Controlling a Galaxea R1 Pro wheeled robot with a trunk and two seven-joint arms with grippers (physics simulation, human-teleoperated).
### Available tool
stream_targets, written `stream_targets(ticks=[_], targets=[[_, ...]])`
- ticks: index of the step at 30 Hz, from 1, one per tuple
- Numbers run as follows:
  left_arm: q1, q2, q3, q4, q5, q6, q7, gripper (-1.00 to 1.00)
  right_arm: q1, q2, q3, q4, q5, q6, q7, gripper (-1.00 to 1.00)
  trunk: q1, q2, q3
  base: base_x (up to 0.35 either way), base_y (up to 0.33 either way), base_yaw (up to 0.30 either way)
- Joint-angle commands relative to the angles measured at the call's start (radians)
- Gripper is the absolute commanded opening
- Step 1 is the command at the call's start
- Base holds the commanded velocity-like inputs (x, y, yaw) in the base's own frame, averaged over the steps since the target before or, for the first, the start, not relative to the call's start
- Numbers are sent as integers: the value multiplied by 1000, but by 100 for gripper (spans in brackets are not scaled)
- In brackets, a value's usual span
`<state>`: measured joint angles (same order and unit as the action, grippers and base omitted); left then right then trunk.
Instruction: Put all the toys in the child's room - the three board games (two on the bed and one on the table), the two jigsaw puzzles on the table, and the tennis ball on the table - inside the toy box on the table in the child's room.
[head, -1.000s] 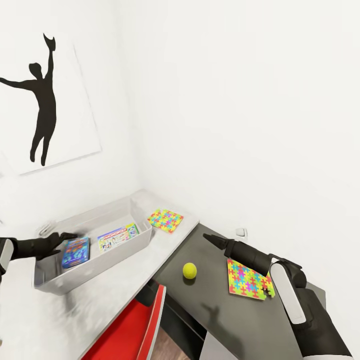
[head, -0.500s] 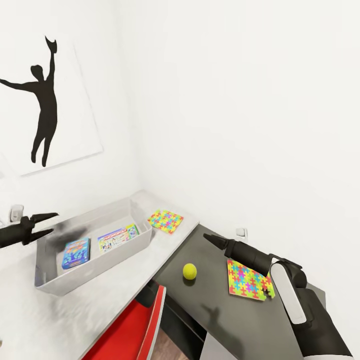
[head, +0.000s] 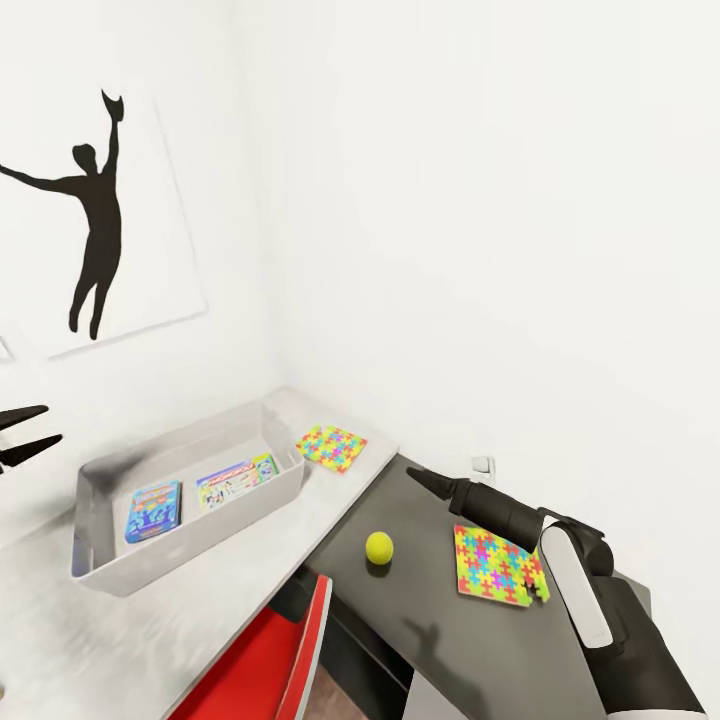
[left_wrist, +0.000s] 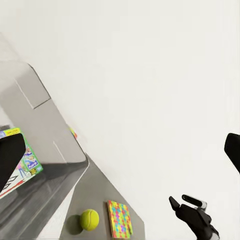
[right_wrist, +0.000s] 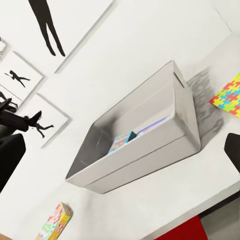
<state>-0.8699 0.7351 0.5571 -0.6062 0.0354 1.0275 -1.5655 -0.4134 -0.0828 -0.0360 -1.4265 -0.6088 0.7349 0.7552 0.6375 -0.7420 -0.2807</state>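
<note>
The light-grey toy box (head: 288, 483) stands on the light-grey table (head: 300, 530) and holds two board games: a blue one (head: 152, 510) and a pale printed one (head: 236, 478). A green-yellow-red board game (right_wrist: 56, 220) lies on the table outside the box. One jigsaw puzzle (head: 331, 446) lies just past the box. On the lower dark section rest the tennis ball (head: 379, 547) and a second jigsaw puzzle (head: 497, 565). My left gripper (head: 48, 426) hangs open, left of the box and above it. My right gripper (head: 412, 472) is open and empty above the dark section, near the second puzzle.
A red chair (head: 272, 655) is tucked under the table's front edge. White walls close the corner behind the table, with a black silhouette picture (head: 95, 225) at the left. The camera on my right wrist is seen against the wall behind the dark section.
My left gripper was down in the box at the blue board game; it has let go, risen and pulled back left. The blue game stays in the box. The right arm is still.
</note>
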Motion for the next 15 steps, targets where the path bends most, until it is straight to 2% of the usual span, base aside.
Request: stream_targets(ticks=[1, 8, 15], targets=[[14, 16, 0, 0, -2, 8, -5, 100, -1, 0, -1, 0, -3, 6, 1, 100, 0, -1, 0, -32, 5, 0], [88, 75, 0, 3, 1, -20, -5, 100, -1, 0, -1, 0, -3, 6, 1, 100, 0, -1, 11, -115, 71, 0], [148, 103, 1, 40, 3, -91, -5, 100, -1, 0, -1, 0, -2, 5, 1, 100, 0, -1, 23, -181, 63, 2]])
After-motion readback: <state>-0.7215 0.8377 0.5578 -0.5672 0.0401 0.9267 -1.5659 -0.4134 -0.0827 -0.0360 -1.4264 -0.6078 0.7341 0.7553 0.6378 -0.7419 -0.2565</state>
